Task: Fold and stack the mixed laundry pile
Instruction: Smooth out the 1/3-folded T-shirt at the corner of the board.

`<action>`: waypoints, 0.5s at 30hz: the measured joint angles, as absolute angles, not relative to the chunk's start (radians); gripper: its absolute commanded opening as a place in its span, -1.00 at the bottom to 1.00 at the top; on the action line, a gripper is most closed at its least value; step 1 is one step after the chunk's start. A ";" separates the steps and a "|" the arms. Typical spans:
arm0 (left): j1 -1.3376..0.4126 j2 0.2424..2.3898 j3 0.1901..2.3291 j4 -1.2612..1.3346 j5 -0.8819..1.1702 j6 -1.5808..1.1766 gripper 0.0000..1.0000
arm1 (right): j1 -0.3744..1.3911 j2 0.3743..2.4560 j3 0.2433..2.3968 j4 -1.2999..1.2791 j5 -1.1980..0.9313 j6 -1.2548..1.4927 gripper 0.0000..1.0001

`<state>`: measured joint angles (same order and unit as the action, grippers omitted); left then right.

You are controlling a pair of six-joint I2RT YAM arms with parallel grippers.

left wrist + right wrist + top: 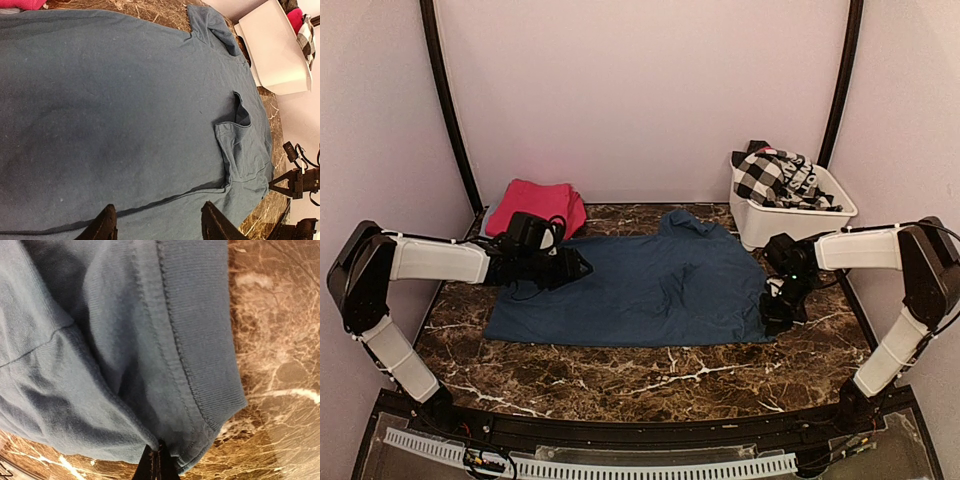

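Starting with the top external view, a large, soft navy-blue garment [650, 290] was seen spread nearly flat on the brown veined marble table [620, 375]. A folded magenta-pink cloth [535, 205] lay at the back left, near the garment's far corner. A black-and-white checked garment [770, 178] was heaped in the white rectangular plastic tub [775, 228] at the back right. The left gripper [575, 267] was held over the garment's left edge, and the right gripper [778, 315] was set at its near right corner.

From the left wrist, the left gripper [159, 215] was shown with its jaws moderately apart and nothing between them. Whether its tips touched the cloth could not be told. A short sleeve [245, 150] was seen lying on the fabric, creased at the seam.

From the right wrist, the right gripper [157, 465] was shown clamped tight on a plain fabric edge beside the ribbed hem [200, 340], with only a thin bite of fabric pinched.

Several risks were judged from this. So shallow a pinch could be pulled free once the corner was lifted. With the left side unheld, the whole garment might be dragged across the marble rather than folded, and so be bunched up. The creased sleeve might also be trapped inside the fold.
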<state>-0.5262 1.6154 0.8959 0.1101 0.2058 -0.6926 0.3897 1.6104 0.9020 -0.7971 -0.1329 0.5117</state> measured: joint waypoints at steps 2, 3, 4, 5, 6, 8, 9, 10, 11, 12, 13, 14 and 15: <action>-0.521 1.615 0.891 0.112 0.206 -0.695 0.13 | 0.390 1.610 0.905 -0.809 -0.118 0.520 -1.00; -0.516 1.615 0.888 0.112 0.206 -0.700 0.13 | 0.390 1.610 0.906 -0.816 -0.107 0.529 -1.00; -0.513 1.615 0.886 0.112 0.206 -0.702 0.13 | 0.390 1.610 0.908 -0.824 -0.093 0.538 -1.00; -0.506 1.615 0.884 0.111 0.205 -0.706 0.13 | 0.390 1.609 0.912 -0.835 -0.075 0.550 -1.00; -0.500 1.615 0.881 0.109 0.201 -0.711 0.14 | 0.390 1.606 0.915 -0.844 -0.057 0.562 -1.00; -0.487 1.615 0.881 0.097 0.192 -0.718 0.14 | 0.390 1.598 0.920 -0.865 -0.026 0.585 -1.00; -0.480 1.615 0.880 0.089 0.186 -0.720 0.14 | 0.390 1.594 0.923 -0.877 -0.011 0.599 -1.00; -0.473 1.614 0.880 0.079 0.179 -0.723 0.14 | 0.390 1.592 0.926 -0.890 0.005 0.612 -1.00; -0.468 1.613 0.879 0.067 0.173 -0.727 0.14 | 0.390 1.592 0.929 -0.899 0.014 0.618 -1.00; -0.464 1.609 0.879 0.057 0.167 -0.730 0.14 | 0.390 1.593 0.931 -0.905 0.023 0.625 -1.00; -0.461 1.605 0.876 0.048 0.162 -0.733 0.14 | 0.390 1.594 0.934 -0.914 0.028 0.632 -0.92; -0.459 1.599 0.874 0.038 0.159 -0.736 0.14 | 0.390 1.594 0.936 -0.918 0.030 0.635 -0.78; -0.457 1.593 0.872 0.028 0.158 -0.738 0.14 | 0.390 1.595 0.936 -0.920 0.029 0.641 -0.70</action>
<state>-0.4568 1.5932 0.8719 0.0284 0.1581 -0.7383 0.3897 1.5951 0.9363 -0.9199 0.0292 0.6411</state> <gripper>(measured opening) 0.572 0.023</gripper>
